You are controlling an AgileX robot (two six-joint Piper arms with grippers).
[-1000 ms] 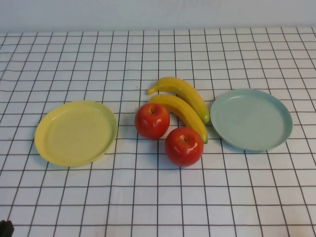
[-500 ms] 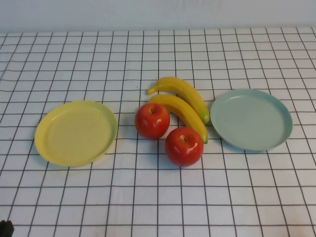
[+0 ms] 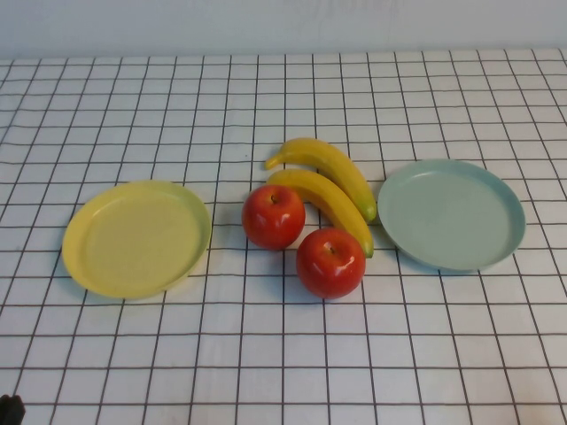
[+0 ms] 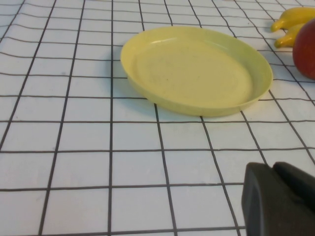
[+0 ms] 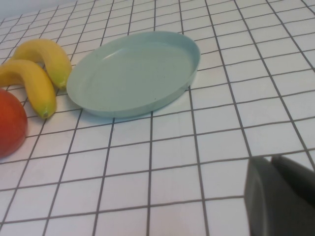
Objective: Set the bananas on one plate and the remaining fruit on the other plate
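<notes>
Two plates sit on the checked cloth [image 3: 283,354]: we see the yellow plate [image 3: 135,237] at left and the teal plate [image 3: 450,212] at right, both holding nothing. Between them lie two bananas [image 3: 330,186] touching, with two apples [image 3: 301,239] just nearer. Only wrist views show the grippers: left gripper [image 4: 280,201] near the yellow plate, right gripper [image 5: 281,199] near the teal plate; both are shut.

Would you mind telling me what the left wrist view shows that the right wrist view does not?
Only the left wrist view shows the yellow plate and the left pincer, low over the cloth near that plate. Only the right wrist view shows the blue-green plate and the right pincer, near it. Both show the bananas, an apple's edge and the checked tablecloth.
</notes>
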